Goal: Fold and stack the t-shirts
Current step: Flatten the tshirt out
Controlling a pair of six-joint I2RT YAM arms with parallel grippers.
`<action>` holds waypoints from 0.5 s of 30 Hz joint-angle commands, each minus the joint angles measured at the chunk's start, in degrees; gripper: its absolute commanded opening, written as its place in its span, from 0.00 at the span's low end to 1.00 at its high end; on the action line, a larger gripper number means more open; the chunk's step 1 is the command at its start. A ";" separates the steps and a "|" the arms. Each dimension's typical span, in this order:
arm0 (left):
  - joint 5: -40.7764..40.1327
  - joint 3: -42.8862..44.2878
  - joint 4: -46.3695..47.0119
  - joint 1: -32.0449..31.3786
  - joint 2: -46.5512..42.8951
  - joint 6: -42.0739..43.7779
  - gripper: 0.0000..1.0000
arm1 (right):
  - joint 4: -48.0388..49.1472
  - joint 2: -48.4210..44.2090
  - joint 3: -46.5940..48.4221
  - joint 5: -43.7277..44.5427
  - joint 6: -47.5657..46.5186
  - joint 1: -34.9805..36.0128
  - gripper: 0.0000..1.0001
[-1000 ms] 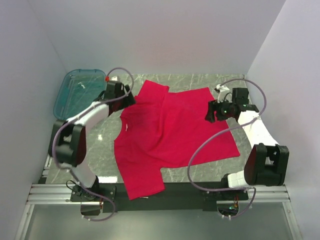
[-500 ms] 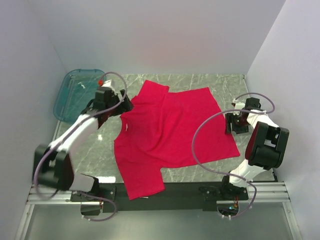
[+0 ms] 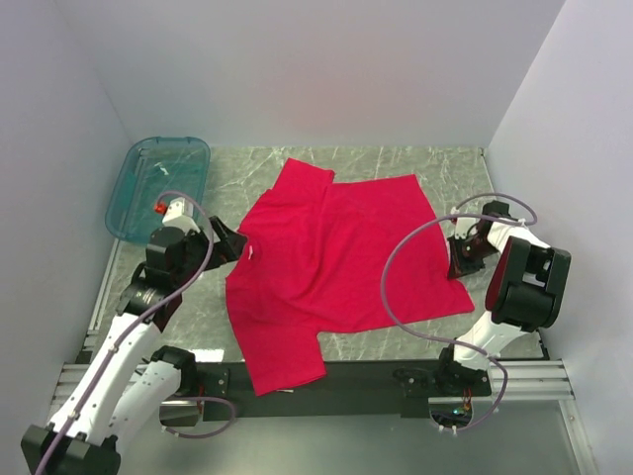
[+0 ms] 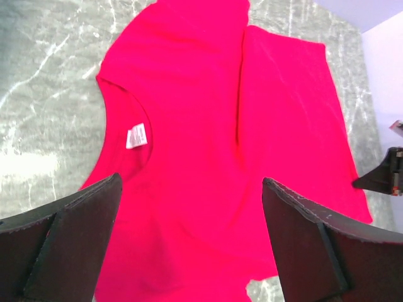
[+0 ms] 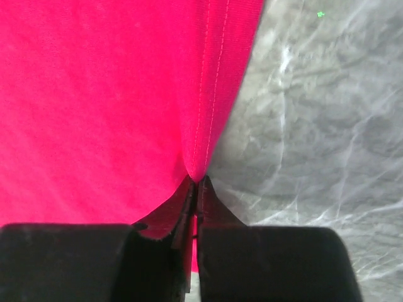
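Observation:
The crimson t-shirt [image 3: 336, 257] lies spread on the marble table, one sleeve folded in at the far side and the other reaching the near edge. Its white neck label [image 4: 136, 134] shows inside the round collar. My left gripper [image 3: 223, 242] hovers just left of the collar, open, with only cloth beneath the gap [image 4: 190, 180]. My right gripper [image 3: 460, 265] sits low at the shirt's right hem. In the right wrist view it [image 5: 196, 181] is shut on the stitched hem edge of the t-shirt [image 5: 94, 94].
A translucent teal tub [image 3: 158, 183] stands at the far left corner. White walls close in the table [image 3: 396, 158] on three sides. Bare marble [image 5: 327, 113] shows right of the hem, and the metal base rail [image 3: 326, 381] runs along the near edge.
The left arm drew back toward the near left, its jaws spreading wider. The right gripper dropped to the shirt's right hem and shut on it.

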 commanded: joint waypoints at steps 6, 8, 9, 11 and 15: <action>3.36 -3.45 -1.01 0.11 -4.93 -4.15 0.98 | 0.30 -9.20 -5.20 6.84 -2.75 -6.74 0.00; 4.07 -3.90 -0.74 0.11 -4.84 -4.94 0.98 | -0.13 -11.66 -7.21 7.99 -5.29 -9.03 0.00; 4.33 -4.24 -0.13 0.11 -4.40 -5.20 0.98 | -0.39 -12.28 -7.92 9.13 -6.17 -9.82 0.00; 5.30 -4.51 0.75 0.11 -3.79 -5.99 0.98 | -1.19 -14.04 -10.02 10.19 -8.81 -12.37 0.00; 6.62 -4.95 3.64 0.11 -1.51 -6.79 0.97 | -1.54 -15.89 -12.58 12.30 -13.12 -17.73 0.00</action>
